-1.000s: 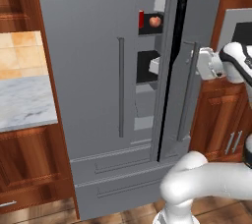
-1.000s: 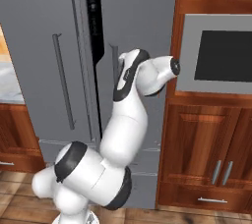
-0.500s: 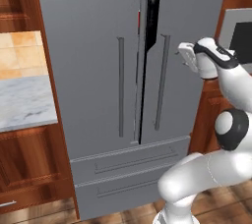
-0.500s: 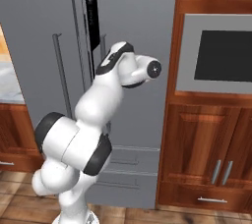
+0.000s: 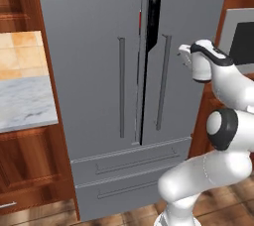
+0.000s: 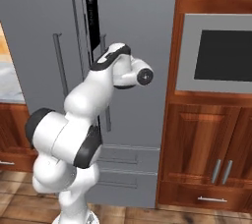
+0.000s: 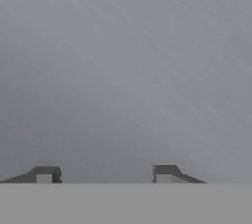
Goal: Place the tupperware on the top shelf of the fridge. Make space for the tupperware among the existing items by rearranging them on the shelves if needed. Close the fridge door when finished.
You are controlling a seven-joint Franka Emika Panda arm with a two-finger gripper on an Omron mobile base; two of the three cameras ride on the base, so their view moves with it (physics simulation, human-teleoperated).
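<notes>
Since the earlier frame the right door of the fridge [image 5: 99,71] has swung nearly shut, leaving one dark slit. The tupperware is hidden inside, I judge; only the last push remains. The pincer [image 7: 104,173] stands released at the door. Two handles, two drawers.

I see the fridge [image 5: 99,46], tall, grey, french-door style, standing upright between wooden cabinets. Its right door [image 5: 191,36] is almost shut, leaving a narrow dark gap beside the left door. Two long vertical bar handles flank that gap. Below sit two wide drawers [image 5: 134,163], both closed. A sliver of red [image 5: 140,20] shows in the gap.
</notes>
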